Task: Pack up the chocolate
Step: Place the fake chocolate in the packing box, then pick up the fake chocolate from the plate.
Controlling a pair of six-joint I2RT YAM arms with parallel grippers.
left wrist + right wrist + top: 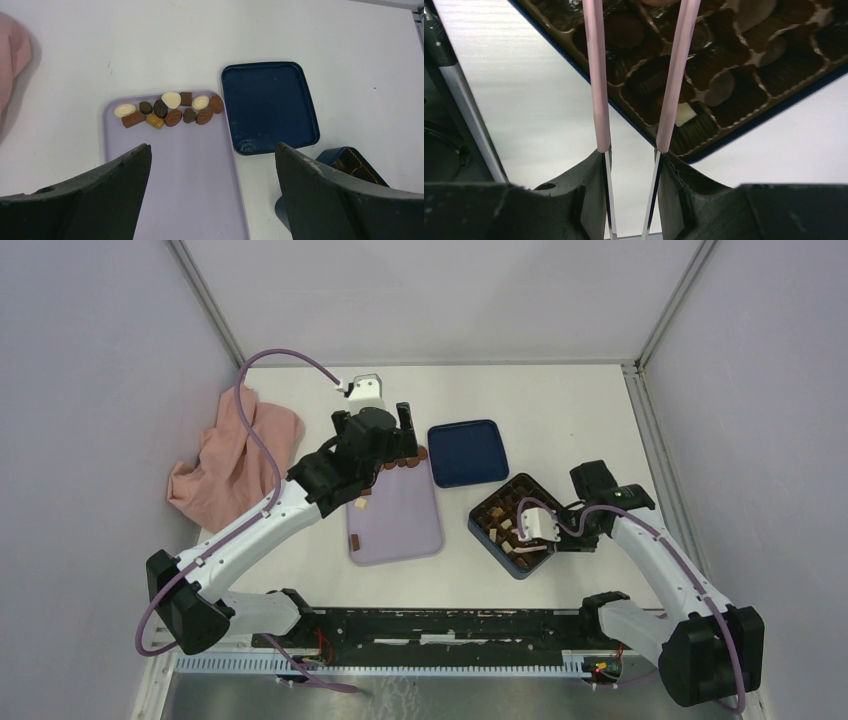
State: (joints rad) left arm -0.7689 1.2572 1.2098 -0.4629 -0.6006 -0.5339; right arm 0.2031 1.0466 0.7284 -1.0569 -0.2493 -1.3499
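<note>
Several chocolate [170,111] pieces, dark, mid brown and cream, lie in a cluster at the far end of the lilac tray [190,180]. My left gripper [212,155] hangs open, holding nothing. In the top view the left gripper [385,445] is over the tray's far end. The dark blue box [744,132] has brown compartments holding more chocolate [624,30]. My right gripper [631,155] is shut on pink-tipped tweezers [596,75], whose arms stand apart over the box. Their tips run off the frame's top.
The box's blue lid [270,105] lies upside down right of the tray, with the box [510,520] in front of it. A crumpled pink cloth [235,455] sits at the left. Grey walls enclose the table on three sides.
</note>
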